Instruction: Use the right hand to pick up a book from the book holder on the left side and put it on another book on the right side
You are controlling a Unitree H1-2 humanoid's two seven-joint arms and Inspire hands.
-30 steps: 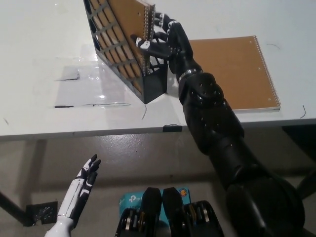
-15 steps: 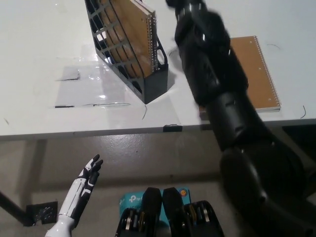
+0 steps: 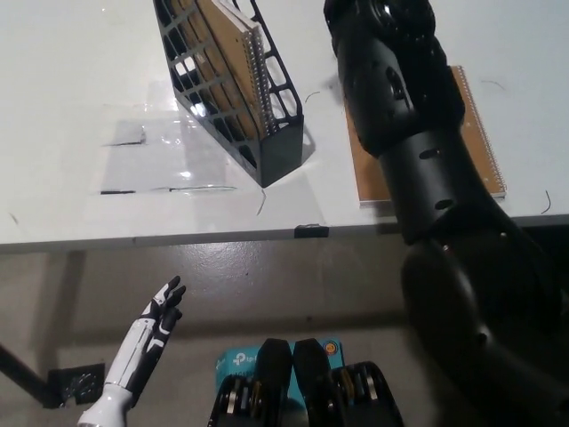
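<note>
Black lattice book holder (image 3: 267,133) standing on the white table (image 3: 80,107), left of centre, leaning toward picture left. Brown spiral-bound book (image 3: 233,31) upright inside the book holder, wire binding facing the open front edge, upper part cut off by the top of the frame. Not gripped by either hand.

Second brown spiral-bound book (image 3: 480,142) lying flat on the table at the right, near the front edge, well apart from the book holder. Mostly covered by the black right arm (image 3: 427,178); only a strip along the coil side and a lower corner visible.

Right arm entering from the bottom right, extending up over the flat book and out through the top edge of the frame. Right hand out of view; state not determinable.

White left hand (image 3: 151,334) at lower left, below table level, over the floor (image 3: 267,276). Fingers extended and slightly apart, holding nothing, resting away from all task items.

Clear tape patches (image 3: 142,165) on the table surface left of the book holder. Small black clip (image 3: 311,231) on the front edge of the table. Blue box (image 3: 240,360) with white lettering on the floor at bottom centre.
</note>
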